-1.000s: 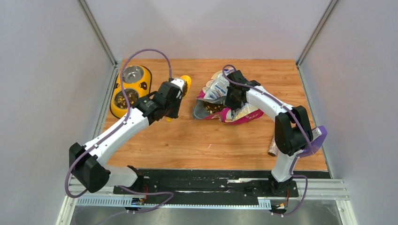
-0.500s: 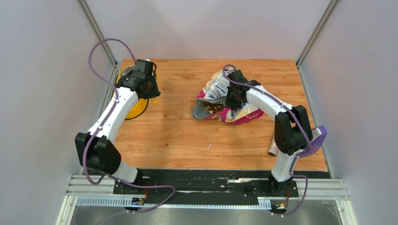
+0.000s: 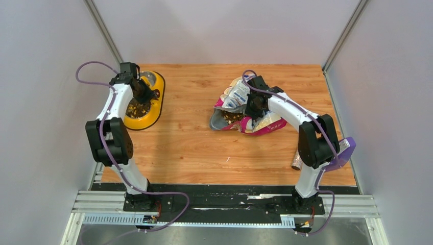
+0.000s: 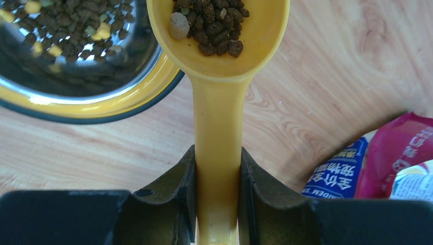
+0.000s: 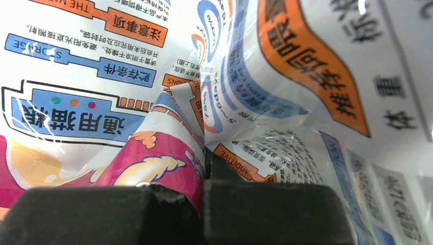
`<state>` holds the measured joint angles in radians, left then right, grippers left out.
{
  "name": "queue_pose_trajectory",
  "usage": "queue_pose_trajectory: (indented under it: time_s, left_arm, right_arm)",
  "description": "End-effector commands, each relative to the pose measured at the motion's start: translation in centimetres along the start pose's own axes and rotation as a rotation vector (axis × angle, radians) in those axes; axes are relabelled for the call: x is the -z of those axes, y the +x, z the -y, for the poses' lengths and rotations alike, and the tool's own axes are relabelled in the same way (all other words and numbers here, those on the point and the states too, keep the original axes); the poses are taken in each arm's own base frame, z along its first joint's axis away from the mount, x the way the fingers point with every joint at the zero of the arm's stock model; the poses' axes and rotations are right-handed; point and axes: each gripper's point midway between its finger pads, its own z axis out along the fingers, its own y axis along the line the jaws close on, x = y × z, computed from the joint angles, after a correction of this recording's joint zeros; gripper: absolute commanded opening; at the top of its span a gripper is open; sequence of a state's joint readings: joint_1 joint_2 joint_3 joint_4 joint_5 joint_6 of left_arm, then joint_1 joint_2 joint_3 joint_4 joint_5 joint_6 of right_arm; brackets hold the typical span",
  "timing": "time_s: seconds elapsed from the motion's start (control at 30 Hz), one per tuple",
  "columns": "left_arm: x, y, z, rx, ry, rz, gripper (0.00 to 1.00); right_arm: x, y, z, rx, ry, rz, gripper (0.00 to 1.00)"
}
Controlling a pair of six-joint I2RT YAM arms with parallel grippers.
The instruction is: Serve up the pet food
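Observation:
My left gripper [image 4: 217,159] is shut on the handle of a yellow scoop [image 4: 218,76]. Brown kibble [image 4: 214,28] lies in the scoop's cup, which hangs at the rim of a steel bowl [image 4: 61,71] that also holds kibble. From above, the left gripper [image 3: 142,94] hovers over the yellow two-bowl feeder [image 3: 155,104] at the back left. The pink, blue and white pet food bag [image 3: 236,97] lies crumpled at mid table with its mouth open. My right gripper [image 3: 252,109] is shut on a fold of the bag [image 5: 168,148].
A slim speckled tube [image 3: 297,161] lies by the right arm near the front right. A purple part [image 3: 344,151] sits beside it at the table's right edge. The feeder's far bowl [image 3: 148,78] looks bare. Grey walls close in on three sides.
The left arm has swung from beside the bag to the far left, carrying the filled scoop over the feeder. The right arm and the bag have not moved.

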<state>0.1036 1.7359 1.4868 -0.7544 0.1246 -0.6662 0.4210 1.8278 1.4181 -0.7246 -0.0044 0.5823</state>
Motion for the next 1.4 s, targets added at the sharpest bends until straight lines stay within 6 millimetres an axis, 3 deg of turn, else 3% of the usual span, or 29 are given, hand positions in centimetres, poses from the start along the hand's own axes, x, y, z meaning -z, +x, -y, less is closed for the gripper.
queue_pose_trajectory:
  time_s: [0.0,0.27,0.4,0.6,1.0,1.37]
  left_arm:
    - [0.0,-3.6,3.2,0.055,0.134,0.049,0.00]
    - [-4.2,-4.5,3.5,0.188,0.131,-0.028,0.00]
    - [-5.0,-5.1,4.6,0.307,0.198,-0.048,0.00]
    - [-5.7,-5.9,6.2,0.440,0.284,-0.071,0.00]
    - [-6.4,-7.1,6.9,0.667,0.372,-0.113,0.00]
    - [-5.1,-9.2,8.7,0.859,0.524,-0.140,0.00]
  right_arm:
    - [0.3,-4.4,0.3,-0.022,0.016,0.126,0.00]
    - [0.1,-4.7,0.9,-0.027,0.024,0.119,0.00]
    - [0.1,-4.6,1.2,-0.030,0.029,0.116,0.00]
    - [0.0,-4.4,1.5,-0.031,0.033,0.109,0.00]
    - [0.2,-4.1,2.0,-0.035,0.040,0.109,0.00]
    - [0.6,-4.0,2.0,-0.043,0.036,0.112,0.00]
